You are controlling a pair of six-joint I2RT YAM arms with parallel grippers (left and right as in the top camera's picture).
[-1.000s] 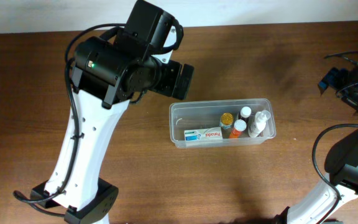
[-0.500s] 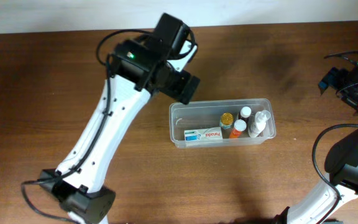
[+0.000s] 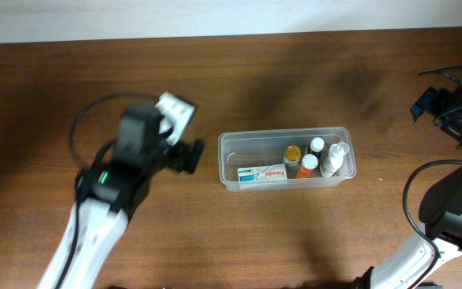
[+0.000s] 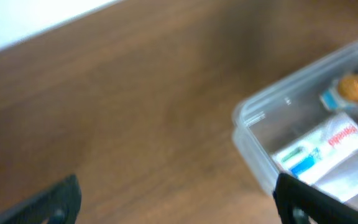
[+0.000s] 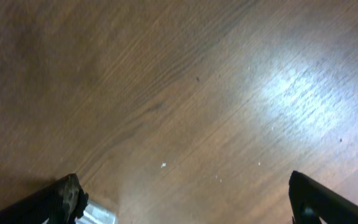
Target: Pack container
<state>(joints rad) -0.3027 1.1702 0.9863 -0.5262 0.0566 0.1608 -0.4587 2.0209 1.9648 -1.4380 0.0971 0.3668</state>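
The container (image 3: 283,133) is a clear plastic tub at the table's middle right. In it lie a white-and-blue box (image 3: 261,173), a yellow-capped bottle (image 3: 293,152), an orange bottle (image 3: 306,167), a white bottle and a dark bottle with a white cap (image 3: 337,158). My left gripper (image 3: 191,155) is just left of the tub, blurred. In the left wrist view its fingers (image 4: 182,205) are wide open and empty over bare wood, with the tub's corner (image 4: 247,115) and the box (image 4: 319,146) at the right. My right gripper (image 5: 188,202) is open and empty over bare wood.
The right arm (image 3: 447,100) sits at the table's far right edge, among dark cables. The clear tub's corner (image 5: 98,214) shows beside the right gripper's left finger. The table is brown wood, with a white wall along its far edge.
My left arm has swung from above the tub's far left corner down and to the left, and is blurred with motion. The tub, its contents and the right arm have not moved.
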